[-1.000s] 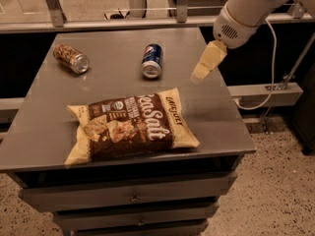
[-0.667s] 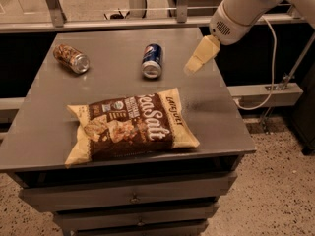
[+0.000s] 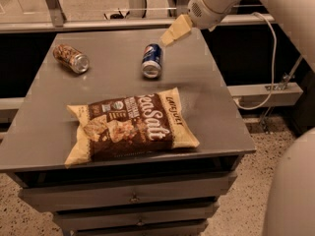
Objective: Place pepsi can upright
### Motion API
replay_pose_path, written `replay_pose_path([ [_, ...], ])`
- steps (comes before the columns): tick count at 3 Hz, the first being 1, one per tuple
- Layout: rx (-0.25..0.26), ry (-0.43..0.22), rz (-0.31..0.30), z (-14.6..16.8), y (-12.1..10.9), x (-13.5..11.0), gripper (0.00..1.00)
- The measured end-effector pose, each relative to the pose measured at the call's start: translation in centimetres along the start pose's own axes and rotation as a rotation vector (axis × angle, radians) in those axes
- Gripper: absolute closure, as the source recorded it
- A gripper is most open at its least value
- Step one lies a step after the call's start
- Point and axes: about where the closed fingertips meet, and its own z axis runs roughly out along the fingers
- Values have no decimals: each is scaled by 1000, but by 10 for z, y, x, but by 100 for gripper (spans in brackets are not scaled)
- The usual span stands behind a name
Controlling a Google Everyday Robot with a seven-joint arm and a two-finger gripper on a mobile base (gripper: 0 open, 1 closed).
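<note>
The pepsi can (image 3: 151, 60), dark blue with a red-white logo and silver ends, lies on its side near the back middle of the grey table (image 3: 211, 107), its silver end facing me. My gripper (image 3: 170, 36), with pale yellow fingers, hangs above the table just behind and to the right of the can, a short gap away. It holds nothing.
A brown-orange patterned can (image 3: 71, 58) lies on its side at the back left. A large brown and cream chip bag (image 3: 130, 124) lies flat at the front middle. Drawers sit under the table. A rail and a white cable run behind and to the right.
My gripper has moved left and toward the back, from the table's right edge to a spot just behind the pepsi can. The cans and bag have not moved.
</note>
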Motion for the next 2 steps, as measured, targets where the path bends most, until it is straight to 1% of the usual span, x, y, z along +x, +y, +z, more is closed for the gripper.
replay_pose_path([
  [1,-119,-6,137,34,43,-32,0],
  [2,-180,28,235,58,81,-47,0],
])
